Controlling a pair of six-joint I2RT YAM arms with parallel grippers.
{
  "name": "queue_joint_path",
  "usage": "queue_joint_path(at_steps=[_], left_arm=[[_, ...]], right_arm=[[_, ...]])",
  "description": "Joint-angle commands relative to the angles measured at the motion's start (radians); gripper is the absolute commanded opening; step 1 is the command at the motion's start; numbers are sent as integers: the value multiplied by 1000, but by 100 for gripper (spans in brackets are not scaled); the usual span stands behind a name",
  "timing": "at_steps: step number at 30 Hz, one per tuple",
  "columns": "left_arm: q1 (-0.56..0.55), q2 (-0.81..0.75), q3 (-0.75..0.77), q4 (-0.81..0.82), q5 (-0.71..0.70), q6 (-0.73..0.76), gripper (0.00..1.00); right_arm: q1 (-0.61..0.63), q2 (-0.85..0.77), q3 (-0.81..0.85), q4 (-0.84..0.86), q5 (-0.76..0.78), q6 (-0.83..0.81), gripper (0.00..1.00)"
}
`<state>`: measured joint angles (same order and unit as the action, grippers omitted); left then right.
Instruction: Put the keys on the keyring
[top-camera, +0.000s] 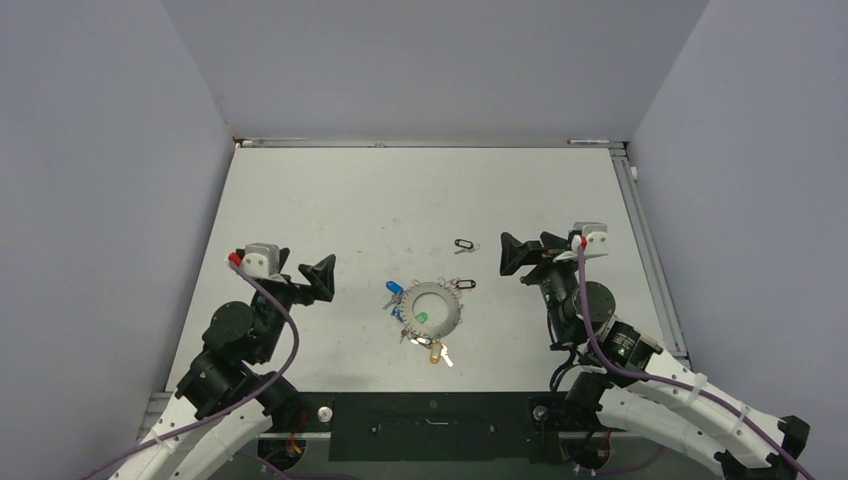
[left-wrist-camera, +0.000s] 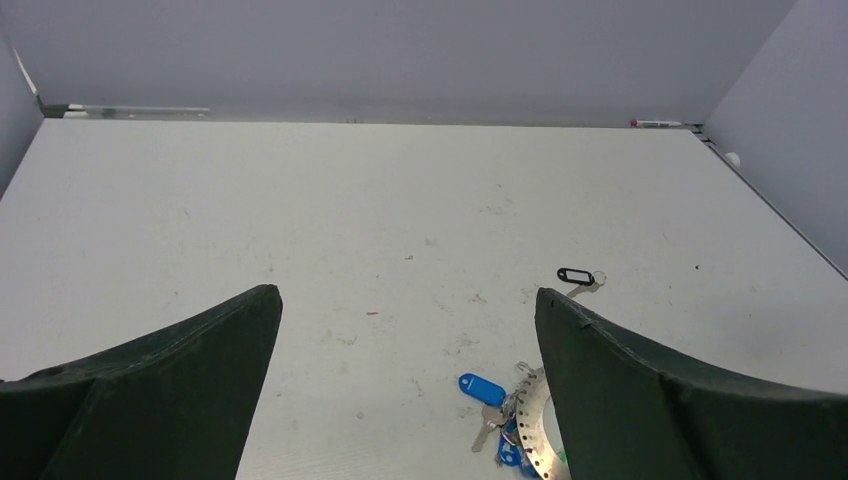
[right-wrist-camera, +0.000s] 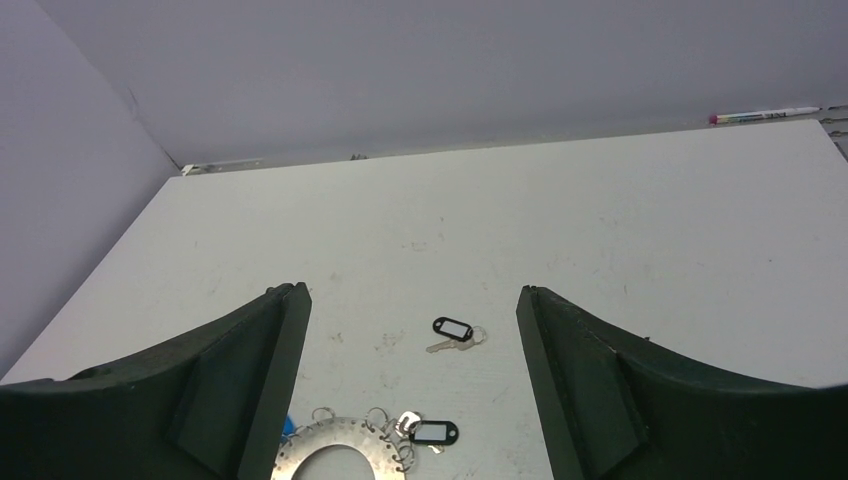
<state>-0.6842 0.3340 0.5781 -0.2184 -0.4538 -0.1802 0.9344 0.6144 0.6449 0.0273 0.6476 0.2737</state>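
From above: keyring (top-camera: 447, 296) flat on the counter (top-camera: 350, 200), between the two arms, with most of the keys bunched round its rim. Blue key (top-camera: 396, 289) at the upper left, yellow key (top-camera: 437, 351) at the near edge, green key (top-camera: 422, 318) inside the hole. One loose black key (top-camera: 465, 244) lying apart, further back. Right gripper (top-camera: 508, 257) spread wide, empty, near that key on its right. Left gripper (top-camera: 325, 280) spread as wide as possible, empty too, well left of the ring. Main danger: a tiny flat key, easy to pinch badly or flick away across the counter.

Over to the left wrist: mostly bare counter in the gap of the left gripper (left-wrist-camera: 408, 295). Keyring (left-wrist-camera: 535, 425) peeking out beside the right-hand finger at the bottom, blue key (left-wrist-camera: 482, 386) just left of it, loose black key (left-wrist-camera: 575, 275) beyond. Any careless sweep inward likely to shove the ring and drag the hanging keys along.

Now the right wrist: loose black key (right-wrist-camera: 452, 327) ahead of the right gripper (right-wrist-camera: 410, 292), a touch right of centre, past the fingertips, untouched. Keyring (right-wrist-camera: 330, 440) low at the bottom edge, a second black key (right-wrist-camera: 435, 432) at its rim. Trouble spots: coming down too near and catching that second key or the ring instead, or closing on the wire loop alone and losing the key on the lift.
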Motion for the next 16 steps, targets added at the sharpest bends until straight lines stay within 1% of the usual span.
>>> queue_joint_path(at_steps=[1, 5, 8, 10, 12, 16], left_arm=[[7, -16, -6, 47, -19, 16, 96], [6, -9, -7, 54, -13, 19, 96], [6, -6, -11, 55, -1, 22, 96], [7, -8, -10, 54, 0, 22, 96], [6, -12, -13, 55, -2, 24, 96], [6, -11, -14, 57, 2, 26, 96]], right_arm=[[-7, 6, -22, 61, -10, -4, 78], [-7, 33, -12, 67, -37, -9, 78], [-5, 43, -10, 83, -77, -19, 73], [-5, 50, -3, 88, -103, -13, 72], [-5, 68, 16, 75, -123, -6, 74], [-5, 59, 10, 96, -183, -22, 81]])
